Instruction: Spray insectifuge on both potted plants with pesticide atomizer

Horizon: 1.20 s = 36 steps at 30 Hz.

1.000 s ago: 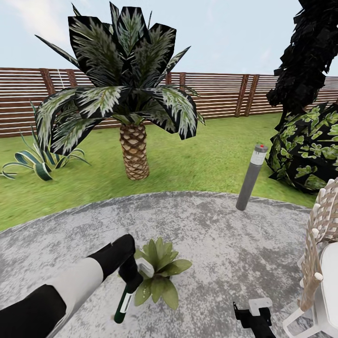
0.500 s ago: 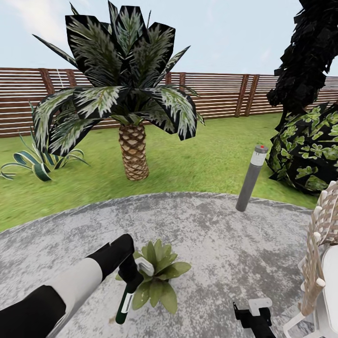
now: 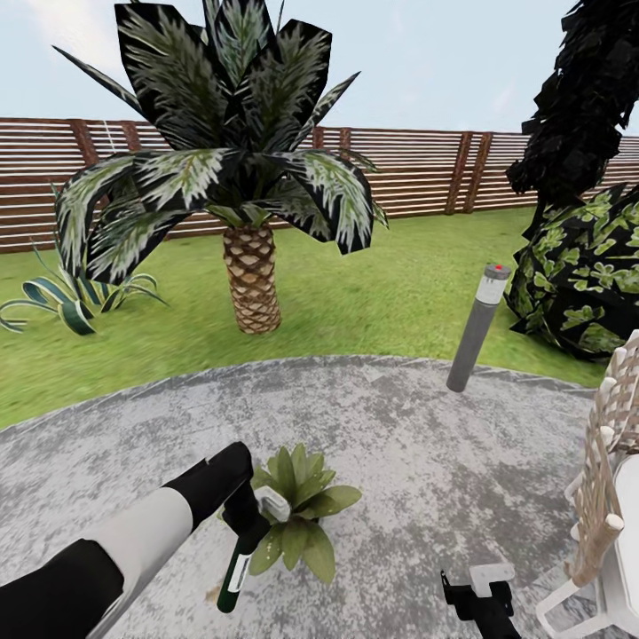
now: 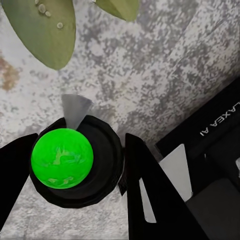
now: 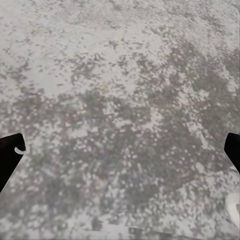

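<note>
My left gripper [image 3: 249, 522] is shut on the pesticide atomizer [image 3: 234, 575], a dark green body with a white label that hangs down over the patio. In the left wrist view the atomizer's bright green top [image 4: 62, 157] sits in a black ring between the two dark fingers [image 4: 142, 172]. One potted plant [image 3: 299, 500], a low rosette of broad green leaves, stands just right of the atomizer; its leaves [image 4: 46, 29] show close to the gripper. My right gripper [image 3: 479, 592] hangs low at the front right, open over bare paving [image 5: 120, 115].
The round grey patio [image 3: 399, 444] borders green lawn. A palm [image 3: 250, 275] stands beyond it, with a spiky striped plant [image 3: 62, 300] at the left. A grey bollard light [image 3: 476, 330], a dark bush [image 3: 581, 266] and a white wicker chair [image 3: 612, 497] are at the right. A slatted fence [image 3: 426, 173] closes the back.
The whole picture has shifted slightly, so the camera moved. My left gripper still holds the atomizer beside the plant; the right gripper is unchanged.
</note>
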### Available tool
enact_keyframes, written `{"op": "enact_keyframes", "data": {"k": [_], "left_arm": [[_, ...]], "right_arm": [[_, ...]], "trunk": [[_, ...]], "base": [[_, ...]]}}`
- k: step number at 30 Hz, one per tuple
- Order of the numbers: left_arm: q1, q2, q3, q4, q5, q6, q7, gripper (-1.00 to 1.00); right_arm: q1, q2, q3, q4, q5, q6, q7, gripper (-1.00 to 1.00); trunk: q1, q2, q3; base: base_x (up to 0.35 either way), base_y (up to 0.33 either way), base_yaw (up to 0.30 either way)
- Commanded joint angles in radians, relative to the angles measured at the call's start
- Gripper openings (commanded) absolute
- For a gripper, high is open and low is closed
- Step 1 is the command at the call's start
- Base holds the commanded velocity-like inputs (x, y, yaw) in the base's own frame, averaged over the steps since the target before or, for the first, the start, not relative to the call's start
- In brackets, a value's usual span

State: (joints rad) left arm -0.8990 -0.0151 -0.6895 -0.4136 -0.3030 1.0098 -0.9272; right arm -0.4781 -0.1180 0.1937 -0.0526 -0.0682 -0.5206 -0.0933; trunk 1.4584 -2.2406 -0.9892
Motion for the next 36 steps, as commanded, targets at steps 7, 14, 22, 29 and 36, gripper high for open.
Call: {"op": "enact_keyframes", "data": {"k": [7,14,22,29,36], "left_arm": [[0.061,0.006,-0.005,0.001,-0.013,0.001,-0.008,-1.00],[0.099,0.017,-0.002,0.001,-0.013,0.001,0.009,-1.00],[0.101,0.023,-0.001,0.065,-0.006,-0.003,0.080,-1.00],[0.113,-0.040,-0.001,0.066,-0.006,-0.003,0.080,-1.00],[0.119,0.041,0.031,0.068,-0.006,-0.005,0.080,-1.00]], "right_arm": [[0.000,0.000,0.009,0.000,-0.007,-0.003,-0.003,1.00],[0.000,0.000,0.009,0.000,-0.007,-0.003,-0.003,1.00],[0.000,0.000,0.009,0.000,-0.007,-0.003,-0.003,1.00],[0.000,0.000,0.009,0.000,-0.007,-0.003,-0.003,1.00],[0.000,0.000,0.009,0.000,-0.007,-0.003,-0.003,1.00]], "trunk": [[0.000,0.000,-0.001],[0.000,0.000,-0.001],[0.000,0.000,-0.001],[0.000,0.000,-0.001],[0.000,0.000,-0.001]], "base": [[0.000,0.000,0.000],[0.000,0.000,0.000],[0.000,0.000,0.000],[0.000,0.000,0.000],[0.000,0.000,0.000]]}}
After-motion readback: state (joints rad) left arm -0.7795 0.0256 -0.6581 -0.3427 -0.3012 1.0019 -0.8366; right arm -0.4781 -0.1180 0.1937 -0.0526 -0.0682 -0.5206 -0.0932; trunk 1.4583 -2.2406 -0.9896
